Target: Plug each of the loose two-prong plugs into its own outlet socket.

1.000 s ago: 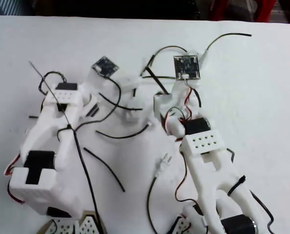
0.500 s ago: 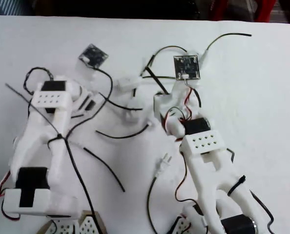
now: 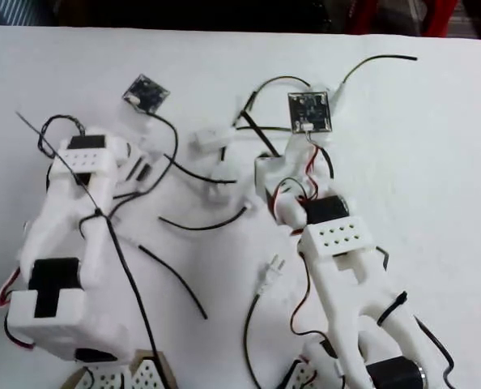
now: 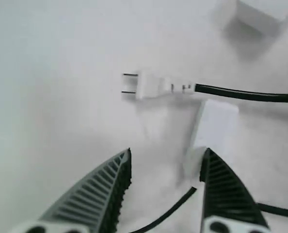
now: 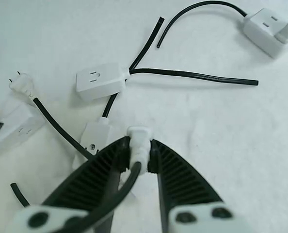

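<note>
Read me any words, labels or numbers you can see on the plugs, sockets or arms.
No text is readable.
Loose plug: small dark marks by the cord, too blurred to read.
Right arm's circuit board and left arm's circuit board: print too small to read.
Outlet socket: slots, no lettering seen.

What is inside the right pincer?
A white plug sits pinched in the right pincer, its black cord trailing out behind. Its prongs are covered, so I cannot see them.
</note>
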Robot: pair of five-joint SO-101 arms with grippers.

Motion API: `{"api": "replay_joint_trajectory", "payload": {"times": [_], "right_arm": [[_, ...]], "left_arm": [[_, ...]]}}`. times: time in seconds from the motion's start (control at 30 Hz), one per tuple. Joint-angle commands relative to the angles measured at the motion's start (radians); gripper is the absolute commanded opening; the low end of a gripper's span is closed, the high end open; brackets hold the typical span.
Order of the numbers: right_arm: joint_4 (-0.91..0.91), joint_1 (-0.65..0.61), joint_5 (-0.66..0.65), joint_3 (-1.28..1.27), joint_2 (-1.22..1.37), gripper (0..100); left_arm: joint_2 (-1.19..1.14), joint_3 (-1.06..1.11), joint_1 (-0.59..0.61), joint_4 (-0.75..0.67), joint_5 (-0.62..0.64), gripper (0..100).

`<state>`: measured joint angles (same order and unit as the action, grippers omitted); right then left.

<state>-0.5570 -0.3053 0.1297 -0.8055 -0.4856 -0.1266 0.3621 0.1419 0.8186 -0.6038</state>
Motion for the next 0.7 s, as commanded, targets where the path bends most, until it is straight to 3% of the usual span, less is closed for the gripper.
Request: {"api": "replay_joint_trajectory", "payload": {"times": [0.0,0.27,0.47,0.67], "right_arm": [[0.002,-0.007,-0.008,0.006,-0.002,1.7],[0.001,-0.007,-0.008,0.006,-0.002,1.7],[-0.002,-0.007,-0.008,0.006,-0.002,1.7],[-0.002,-0.007,-0.008,0.006,-0.002,1.7]], "left_arm": [[0.073,0.009,-0.076,0.074,0.006,24],[0.101,0.075,-0.137,0.078,0.009,24],[0.199,0.029,-0.07,0.117,0.032,24],[0.28,0.026,-0.002,0.064,0.052,24]]}}
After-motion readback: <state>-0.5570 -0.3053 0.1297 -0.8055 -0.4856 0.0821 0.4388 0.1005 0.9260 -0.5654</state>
